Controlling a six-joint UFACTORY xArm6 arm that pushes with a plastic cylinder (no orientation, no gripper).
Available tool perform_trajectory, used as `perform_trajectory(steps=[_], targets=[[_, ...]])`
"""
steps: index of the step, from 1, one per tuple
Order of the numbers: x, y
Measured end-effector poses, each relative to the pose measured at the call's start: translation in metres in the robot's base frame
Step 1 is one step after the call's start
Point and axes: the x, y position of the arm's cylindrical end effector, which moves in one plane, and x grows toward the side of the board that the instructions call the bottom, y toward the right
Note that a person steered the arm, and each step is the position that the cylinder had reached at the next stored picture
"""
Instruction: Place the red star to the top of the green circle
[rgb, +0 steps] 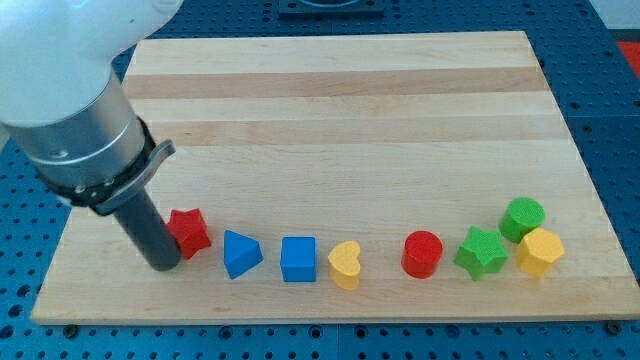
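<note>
The red star (190, 231) lies near the board's bottom left. My tip (164, 266) rests on the board just left of and slightly below the star, touching or almost touching it. The green circle (523, 217) sits far off at the view's right, near the board's right edge. The rod and the arm's grey body rise toward the view's upper left and hide the board's left part.
A row along the bottom runs from the star rightward: blue triangle (241, 253), blue cube (298, 259), yellow heart (345, 265), red cylinder (422, 253), green star (481, 251), yellow hexagon (540, 251). The wooden board (340, 110) ends close below them.
</note>
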Motion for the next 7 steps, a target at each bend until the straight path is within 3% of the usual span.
perform_trajectory(steps=[2,7], targets=[[-0.032,0.025],[-0.077,0.019]])
